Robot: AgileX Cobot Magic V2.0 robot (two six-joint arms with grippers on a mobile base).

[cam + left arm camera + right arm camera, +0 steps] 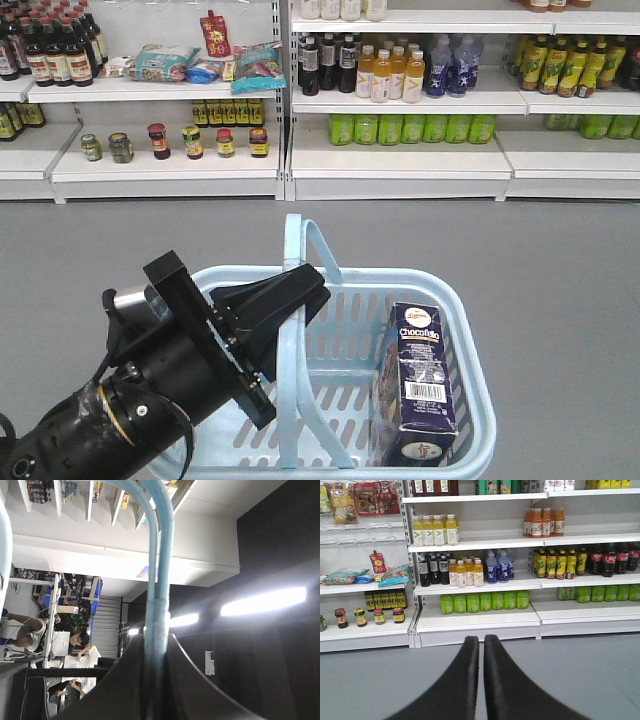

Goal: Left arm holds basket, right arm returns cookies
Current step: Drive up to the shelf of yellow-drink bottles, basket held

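Clamped on basket (pixel 390 272) handles (pixel 159 580) with left gripper (pixel 300 295); could tip, shifting cookies (pixel 425 375) standing at 3 o'clock. With right gripper (pixel 481 647) closed, empty: risks knocking them unless opened.

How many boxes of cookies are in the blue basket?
1: the navy Chocofello box stands on end in the basket's right half; the left arm hides part of the rest.

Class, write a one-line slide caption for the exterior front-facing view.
Left gripper clamps both handles of the light blue basket holding a Chocofello cookie box, before stocked store shelves.
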